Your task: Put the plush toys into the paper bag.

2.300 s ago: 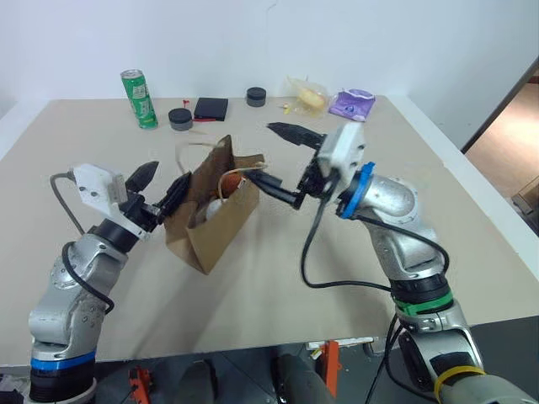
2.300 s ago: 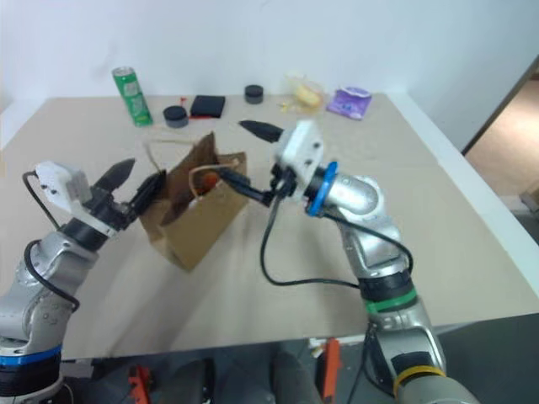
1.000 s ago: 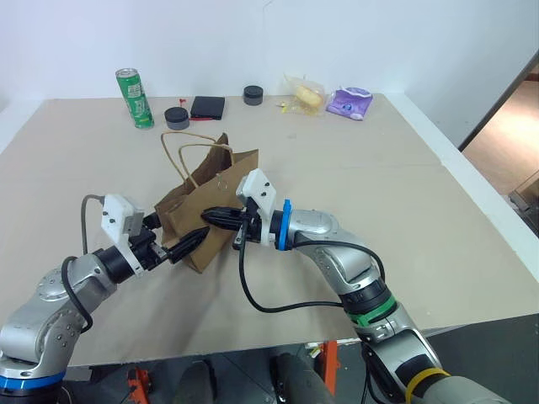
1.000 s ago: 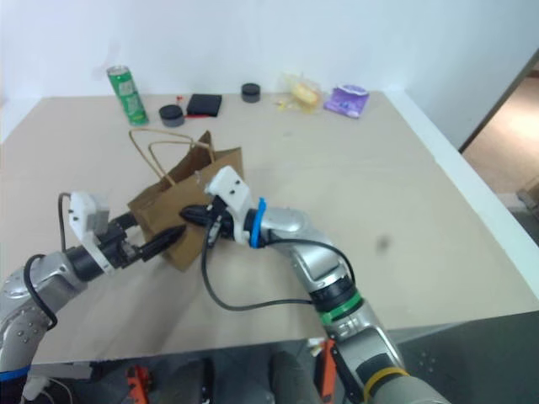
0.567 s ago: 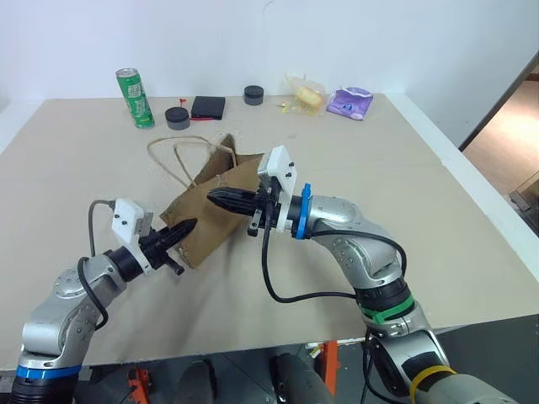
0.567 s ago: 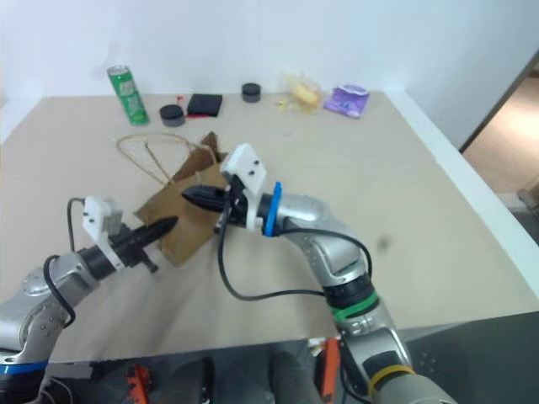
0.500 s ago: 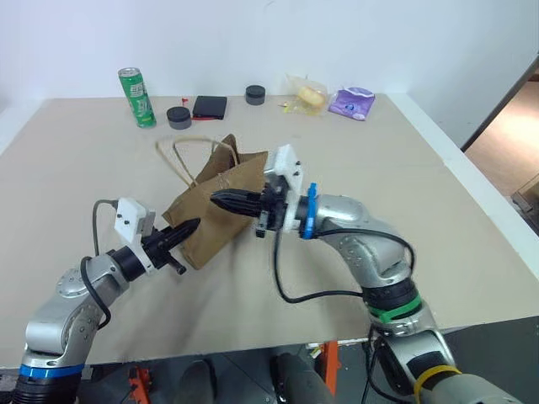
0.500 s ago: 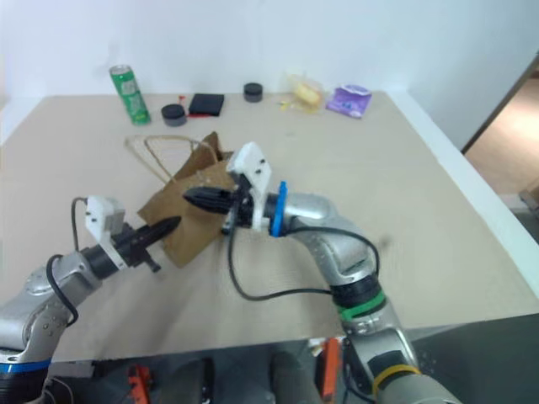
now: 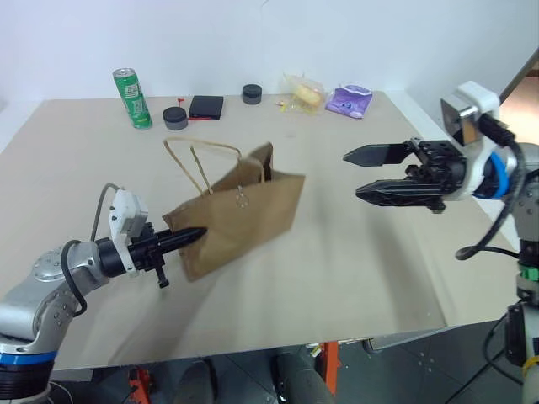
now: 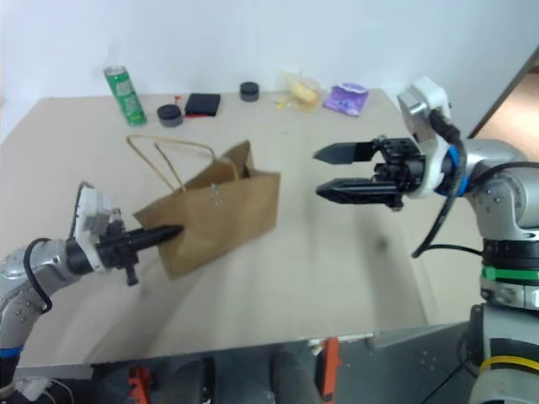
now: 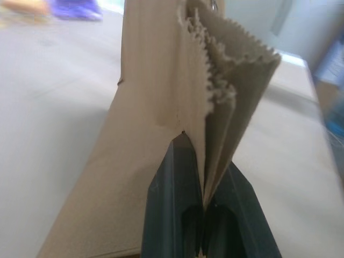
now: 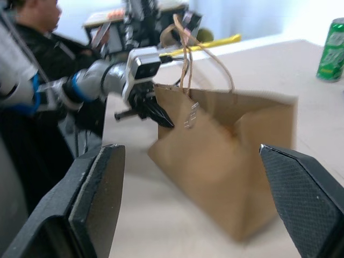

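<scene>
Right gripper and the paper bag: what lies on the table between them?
Nothing: between the open right gripper and the paper bag, the left eye view shows bare table.

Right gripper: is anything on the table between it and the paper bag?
Nothing visible. The right gripper, open, hangs above bare table with open space to the paper bag, which the left gripper pinches at its edge.

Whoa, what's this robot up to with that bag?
The robot's left gripper is pinched shut on one edge of a brown paper bag, which sits on the table. The right gripper, wide open and holding nothing, hangs in the air off to the bag's side. No plush toys can be seen on the table; the bag's inside is hidden.
</scene>
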{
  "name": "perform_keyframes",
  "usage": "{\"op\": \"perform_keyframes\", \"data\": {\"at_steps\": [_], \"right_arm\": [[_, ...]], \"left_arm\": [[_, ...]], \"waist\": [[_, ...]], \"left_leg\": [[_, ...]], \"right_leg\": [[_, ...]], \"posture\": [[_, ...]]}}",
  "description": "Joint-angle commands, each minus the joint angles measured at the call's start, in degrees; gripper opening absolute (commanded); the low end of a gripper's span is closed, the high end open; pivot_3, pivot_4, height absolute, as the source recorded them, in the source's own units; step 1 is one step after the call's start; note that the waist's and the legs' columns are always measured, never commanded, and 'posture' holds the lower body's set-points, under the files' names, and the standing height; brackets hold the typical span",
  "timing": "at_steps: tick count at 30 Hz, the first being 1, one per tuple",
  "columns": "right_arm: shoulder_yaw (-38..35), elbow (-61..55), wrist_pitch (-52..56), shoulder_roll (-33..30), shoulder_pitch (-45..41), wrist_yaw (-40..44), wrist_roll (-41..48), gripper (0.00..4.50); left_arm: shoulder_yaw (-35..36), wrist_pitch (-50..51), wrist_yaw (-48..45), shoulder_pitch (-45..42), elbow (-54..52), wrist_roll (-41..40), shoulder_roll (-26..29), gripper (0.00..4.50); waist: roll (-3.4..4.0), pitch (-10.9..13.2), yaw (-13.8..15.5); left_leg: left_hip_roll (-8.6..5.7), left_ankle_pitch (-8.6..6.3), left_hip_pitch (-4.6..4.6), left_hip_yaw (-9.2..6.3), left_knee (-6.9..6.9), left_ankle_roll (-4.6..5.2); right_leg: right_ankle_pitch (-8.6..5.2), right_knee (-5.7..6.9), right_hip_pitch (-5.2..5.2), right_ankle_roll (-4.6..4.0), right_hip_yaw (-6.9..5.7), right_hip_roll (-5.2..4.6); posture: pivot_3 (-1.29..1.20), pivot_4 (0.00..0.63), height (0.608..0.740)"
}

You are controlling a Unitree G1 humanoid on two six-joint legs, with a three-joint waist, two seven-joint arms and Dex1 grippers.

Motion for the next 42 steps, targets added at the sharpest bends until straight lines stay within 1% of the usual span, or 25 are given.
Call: {"op": "perform_keyframes", "data": {"at_steps": [1, 3, 8, 13, 15, 16, 17, 18, 19, 20, 22, 23, 25, 27, 29, 31, 34, 36, 39, 42], "right_arm": [[-0.4, -0.2, -1.1, -2.8, -1.6, 4.6, -0.2, 4.43], [-1.0, -0.4, -0.7, -3.7, -1.6, 4.6, 0.0, 4.43], [-1.9, -2.1, -0.2, -3.8, -0.4, 2.9, 0.7, 4.43], [-2.4, -4.6, 0.6, -4.2, 1.4, 2.2, 1.3, 4.43], [-2.5, -4.9, 0.7, -4.4, 1.5, 2.2, 1.4, 4.5], [-2.5, -4.9, 0.7, -4.5, 1.5, 2.2, 1.4, 4.5], [-2.4, -4.8, 0.6, -4.5, 1.4, 2.3, 1.3, 4.5], [-2.3, -4.6, 0.5, -4.4, 1.3, 2.3, 1.3, 4.5], [-2.2, -4.4, 0.4, -4.4, 1.3, 2.4, 1.2, 4.5], [-2.1, -4.2, 0.3, -4.4, 1.3, 2.4, 1.1, 4.5], [-2.0, -3.7, 0.4, -4.1, 1.3, 2.3, 1.2, 4.5], [-1.9, -3.4, 0.2, -4.1, 1.5, 2.2, 0.9, 4.5], [-2.0, -2.7, 0.1, -4.2, 1.7, 2.0, 0.6, 4.5], [-2.1, -1.1, -0.5, -4.1, 1.7, 1.1, -0.4, 4.5], [-2.0, 1.6, -1.9, -3.7, 1.6, -0.2, -2.1, 4.5], [-1.5, 5.8, -5.7, -2.2, 1.6, -4.1, -6.2, 4.5], [-0.6, 10.7, -11.9, 0.0, 1.9, -10.4, -12.6, 4.5], [-0.3, 14.7, -13.3, 1.8, 1.2, -13.4, -15.1, 4.5], [-0.2, 19.4, -15.7, 4.2, 1.2, -17.9, -18.8, 4.5], [-0.2, 19.1, -16.5, 5.3, 2.6, -19.0, -20.2, 4.5]], "left_arm": [[-2.3, -1.2, -7.1, -2.0, 0.5, 0.9, 3.0, 0.0], [-4.0, -1.0, -9.5, -3.1, 1.0, 1.6, 3.8, 0.0], [-7.5, -1.5, -13.2, -6.2, 3.5, 3.3, 3.5, 0.0], [-8.2, -2.5, -14.1, -7.7, 6.0, 4.8, 3.1, 0.0], [-7.6, -2.4, -13.5, -7.8, 6.3, 4.9, 3.0, 0.56], [-7.2, -1.9, -13.3, -7.7, 6.2, 4.7, 3.2, 0.73], [-6.5, -1.3, -12.7, -7.6, 5.9, 4.2, 3.2, 1.34], [-5.8, -0.6, -12.3, -7.5, 5.5, 3.5, 3.3, 1.63], [-4.7, 0.3, -11.6, -7.2, 4.6, 2.5, 3.4, 2.12], [-3.3, 1.3, -10.8, -6.9, 3.5, 1.3, 3.6, 2.45], [0.3, 4.6, -8.8, -6.5, 1.0, -2.5, 4.4, 3.39], [3.7, 7.4, -7.2, -6.1, -0.5, -5.8, 5.3, 3.9], [9.0, 11.7, -4.9, -5.1, -2.6, -10.8, 6.7, 4.36], [13.0, 14.3, -3.8, -3.3, -3.4, -13.0, 8.5, 4.36], [18.1, 16.3, -0.9, -2.9, -1.4, -15.0, 9.2, 4.36], [22.0, 16.6, 2.7, -3.0, 2.1, -13.9, 9.7, 4.36], [21.8, 12.2, 7.3, -1.8, 6.5, -4.7, 10.8, 4.36], [21.0, 8.0, 7.6, -0.6, 9.1, 0.1, 11.1, 4.36], [20.7, 6.3, 8.0, -0.8, 12.7, 2.3, 10.6, 4.36], [19.3, 4.8, 7.8, 0.0, 13.7, 4.7, 10.5, 4.36]], "waist": [[0.05, 0.0, 0.1], [0.1, 0.1, 0.1], [0.22, 0.2, 0.1], [0.25, 0.2, 0.2], [0.26, 0.2, 0.2], [0.26, 0.2, 0.2], [0.26, 0.2, 0.2], [0.26, 0.2, 0.2], [0.26, 0.2, 0.2], [0.26, 0.2, 0.2], [0.26, 0.2, 0.2], [0.26, 0.2, 0.2], [0.25, 0.2, 0.1], [0.27, 0.2, 0.1], [0.27, 0.2, 0.1], [0.27, 0.2, 0.1], [0.27, 0.2, 0.1], [0.29, 0.2, 0.1], [0.25, 0.2, 0.1], [0.29, 0.2, 0.1]], "left_leg": [[-0.02, -0.01, -0.02, 0.02, 0.0, -0.02], [-0.02, -0.04, -0.05, 0.04, 0.04, -0.07], [-0.02, -0.06, -0.06, 0.03, 0.04, -0.09], [-0.01, -0.06, -0.07, 0.0, 0.04, -0.09], [-0.01, -0.06, -0.07, 0.02, 0.05, -0.09], [-0.02, -0.06, -0.07, 0.03, 0.06, -0.09], [-0.02, -0.06, -0.07, 0.02, 0.07, -0.09], [-0.02, -0.06, -0.07, 0.02, 0.07, -0.09], [-0.02, -0.06, -0.07, 0.02, 0.07, -0.09], [-0.01, -0.06, -0.06, 0.02, 0.07, -0.09], [0.0, -0.06, -0.06, 0.02, 0.07, -0.09], [0.0, -0.06, -0.07, 0.01, 0.07, -0.09], [0.01, -0.06, -0.07, 0.01, 0.07, -0.09], [0.02, -0.06, -0.05, 0.01, 0.07, -0.09], [0.01, -0.06, -0.03, 0.02, 0.07, -0.09], [0.01, -0.06, -0.03, 0.01, 0.1, -0.08], [0.01, -0.06, -0.01, 0.01, 0.23, -0.08], [-0.01, -0.05, -0.01, 0.06, 0.24, -0.09], [0.0, -0.05, -0.02, 0.06, 0.23, -0.09], [-0.01, -0.06, -0.09, 0.08, 0.17, -0.09]], "right_leg": [[-0.01, -0.01, -0.02, 0.01, 0.01, -0.03], [-0.03, -0.01, -0.01, 0.05, 0.02, -0.05], [-0.06, -0.01, -0.02, 0.06, 0.01, -0.04], [-0.07, 0.0, -0.01, 0.05, 0.0, -0.02], [-0.07, 0.0, 0.0, 0.06, 0.02, -0.03], [-0.07, 0.0, -0.01, 0.07, 0.02, -0.04], [-0.06, 0.0, -0.01, 0.07, 0.02, -0.04], [-0.06, 0.0, 0.0, 0.07, 0.01, -0.03], [-0.06, 0.0, 0.0, 0.07, 0.01, -0.04], [-0.06, 0.01, 0.0, 0.07, 0.01, -0.03], [-0.06, 0.02, -0.01, 0.07, 0.01, -0.03], [-0.06, 0.03, -0.02, 0.07, 0.0, -0.02], [-0.06, 0.03, -0.02, 0.07, 0.0, -0.02], [-0.08, 0.03, -0.01, 0.07, -0.01, -0.02], [-0.08, 0.04, 0.0, 0.07, 0.0, -0.03], [-0.07, 0.04, 0.01, 0.07, -0.02, -0.03], [0.0, 0.06, 0.03, 0.08, -0.03, -0.03], [0.03, 0.06, 0.02, 0.08, 0.02, -0.04], [0.03, 0.06, 0.02, 0.07, 0.01, -0.03], [0.01, 0.06, -0.04, 0.06, 0.03, -0.04]], "posture": [[0.0, 0.15, 0.74], [0.0, 0.15, 0.74], [0.0, 0.15, 0.74], [0.0, 0.15, 0.74], [0.0, 0.15, 0.74], [0.0, 0.15, 0.74], [0.0, 0.15, 0.74], [0.0, 0.15, 0.74], [0.0, 0.15, 0.74], [0.0, 0.15, 0.74], [0.0, 0.15, 0.74], [0.0, 0.15, 0.74], [0.0, 0.15, 0.74], [0.0, 0.15, 0.74], [0.0, 0.15, 0.74], [0.0, 0.15, 0.74], [0.0, 0.15, 0.74], [0.0, 0.15, 0.74], [0.0, 0.15, 0.74], [0.0, 0.15, 0.74]]}}
